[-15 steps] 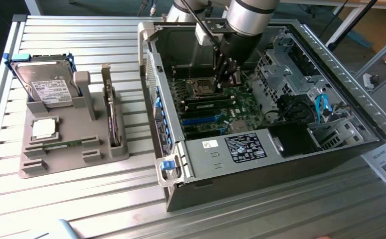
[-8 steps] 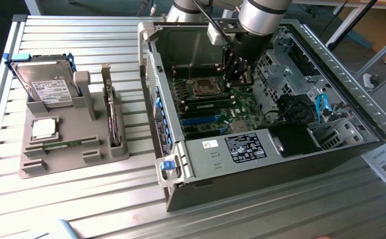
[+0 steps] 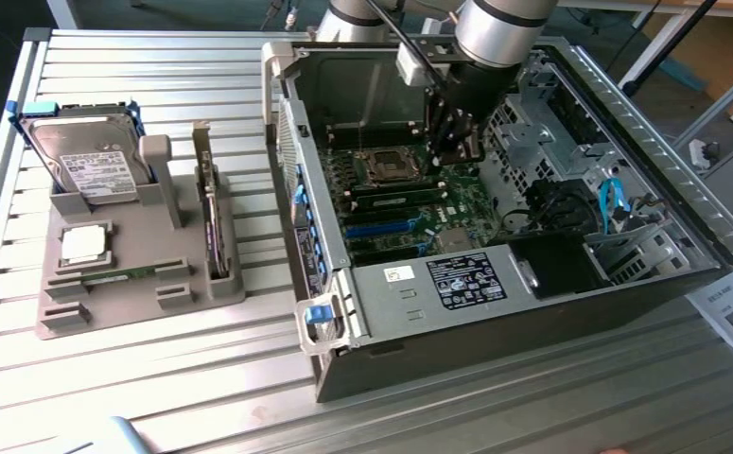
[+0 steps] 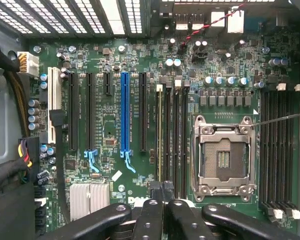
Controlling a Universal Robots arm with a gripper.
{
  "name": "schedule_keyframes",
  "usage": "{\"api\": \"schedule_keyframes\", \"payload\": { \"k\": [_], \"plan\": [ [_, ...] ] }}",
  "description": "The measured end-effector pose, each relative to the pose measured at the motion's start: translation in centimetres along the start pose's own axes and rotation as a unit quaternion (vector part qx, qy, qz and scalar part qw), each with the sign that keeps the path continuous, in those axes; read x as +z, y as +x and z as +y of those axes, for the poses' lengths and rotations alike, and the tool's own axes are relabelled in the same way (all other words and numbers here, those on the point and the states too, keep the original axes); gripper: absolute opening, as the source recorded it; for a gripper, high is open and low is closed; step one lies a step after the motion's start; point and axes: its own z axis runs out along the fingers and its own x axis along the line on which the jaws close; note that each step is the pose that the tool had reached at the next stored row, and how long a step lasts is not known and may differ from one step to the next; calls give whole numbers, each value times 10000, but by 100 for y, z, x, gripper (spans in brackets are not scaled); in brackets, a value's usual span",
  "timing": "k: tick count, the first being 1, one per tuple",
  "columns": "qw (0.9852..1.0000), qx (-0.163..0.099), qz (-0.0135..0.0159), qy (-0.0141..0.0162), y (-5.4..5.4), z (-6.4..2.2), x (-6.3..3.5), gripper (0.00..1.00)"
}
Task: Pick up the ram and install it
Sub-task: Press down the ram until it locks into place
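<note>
Gripper [image 4: 162, 192] pinched shut, nothing in it afaict, hovering inside the open pc case [image 3: 669, 170] mid-frame; ram [image 3: 124, 274] sits on the tray [image 3: 113, 312] lower left.

The exterior view looks down at an angle from well above, taking in the table [image 3: 151, 378] and the open case [image 3: 669, 255]. The wrist view faces straight onto the motherboard [image 4: 115, 130] from close by. Both share the board and its CPU socket [image 3: 389, 166].
</note>
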Motion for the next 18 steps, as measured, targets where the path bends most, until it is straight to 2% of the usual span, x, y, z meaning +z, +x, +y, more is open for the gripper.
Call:
{"api": "schedule_keyframes", "payload": {
  "k": [3, 10, 15, 18],
  "plan": [
    [9999, -103, 2, 0, 0, 0, 0, 11],
    [9999, -103, 3, 0, -1, 0, -24, 11],
    [9999, -103, 2, 0, 0, 0, -162, 11],
    [9999, -103, 2, -1, 0, -1, -282, 11]
  ]
}}
